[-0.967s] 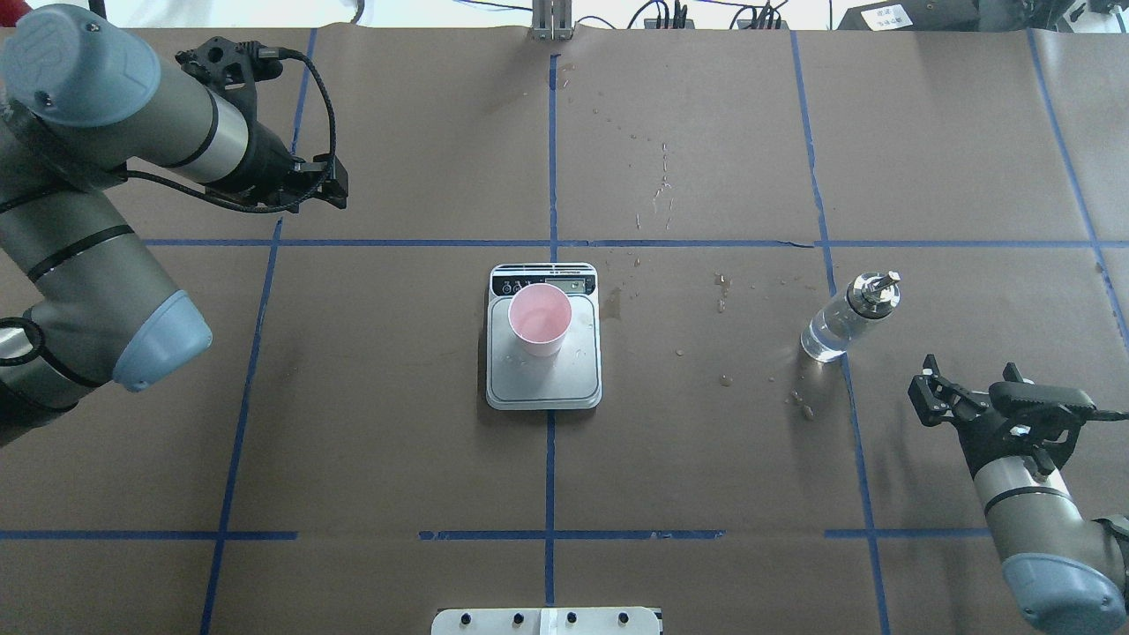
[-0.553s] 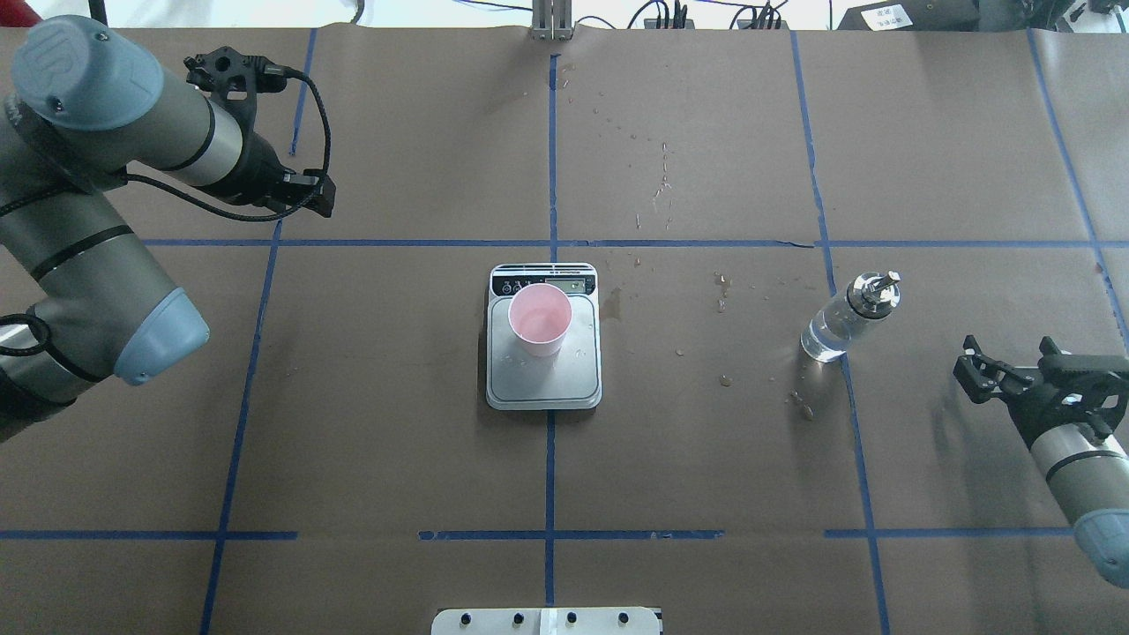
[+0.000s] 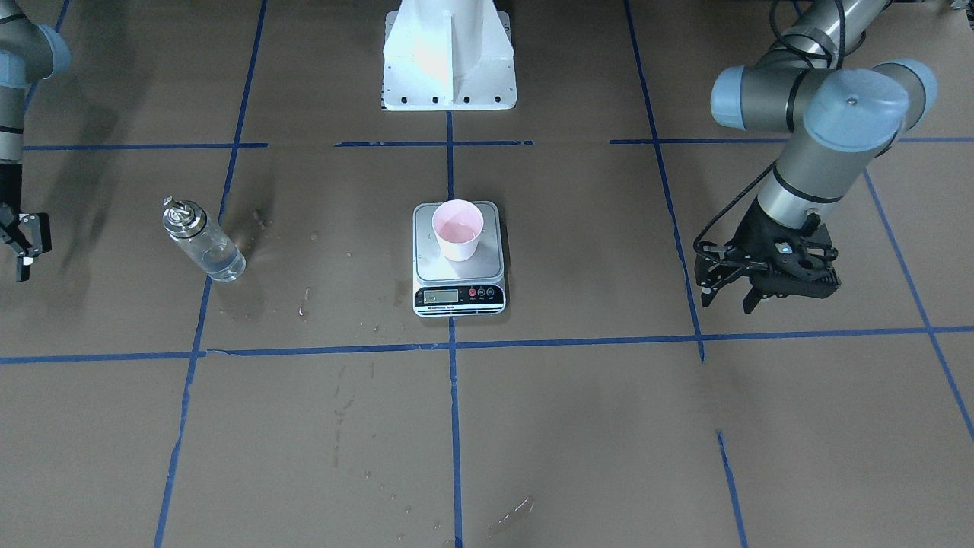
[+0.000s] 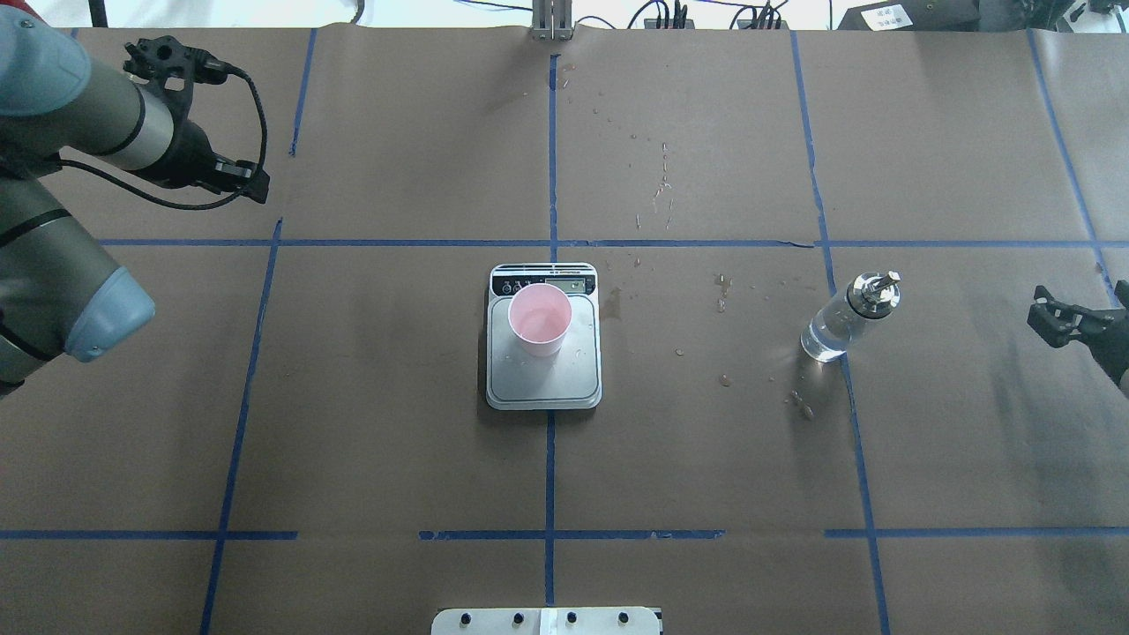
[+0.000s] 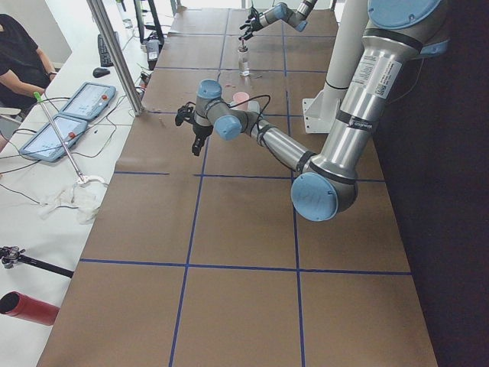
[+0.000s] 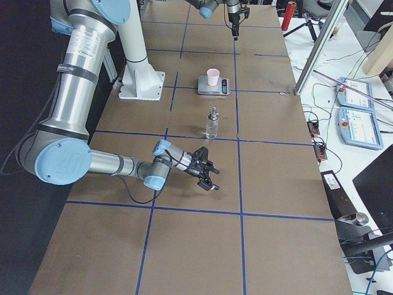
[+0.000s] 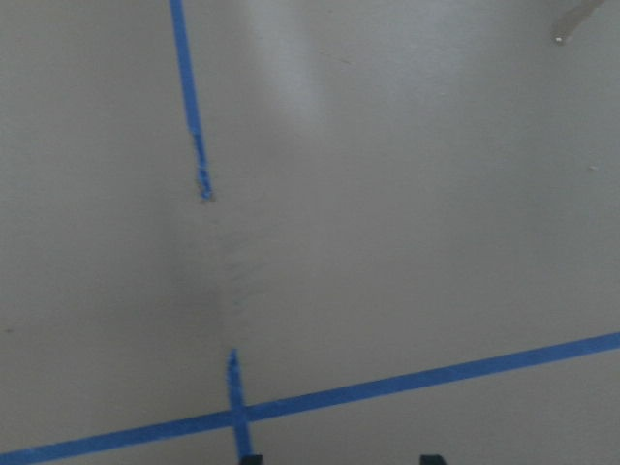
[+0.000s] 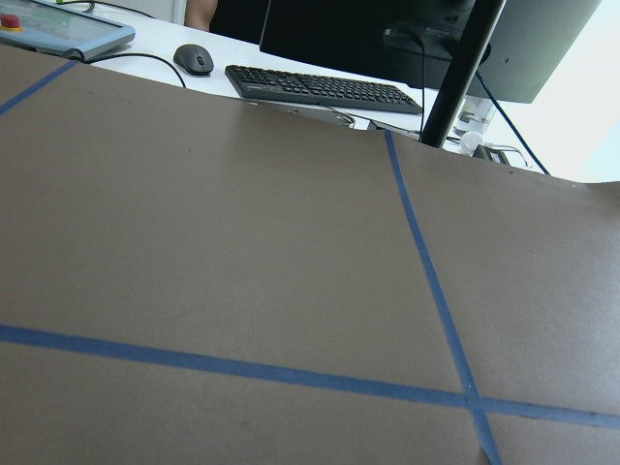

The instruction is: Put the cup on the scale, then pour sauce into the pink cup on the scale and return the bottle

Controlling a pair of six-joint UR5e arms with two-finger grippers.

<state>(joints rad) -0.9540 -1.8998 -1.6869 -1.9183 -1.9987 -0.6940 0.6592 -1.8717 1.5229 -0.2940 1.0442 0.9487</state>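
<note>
Jaws of the left gripper (image 3: 727, 300) and right gripper (image 6: 209, 177) stand apart, empty. The cup (image 4: 539, 318) sits on the scale (image 4: 544, 390) mid-counter (image 4: 353, 414). The bottle (image 4: 838, 322) stands at its 3 o'clock, with droplets (image 4: 723, 381) between.

The left gripper (image 5: 195, 144) hangs over the table (image 5: 229, 229) — the cup (image 5: 240, 98) just beyond it, the bottle (image 5: 244, 63) farther on, near the right gripper (image 5: 246, 24).
</note>
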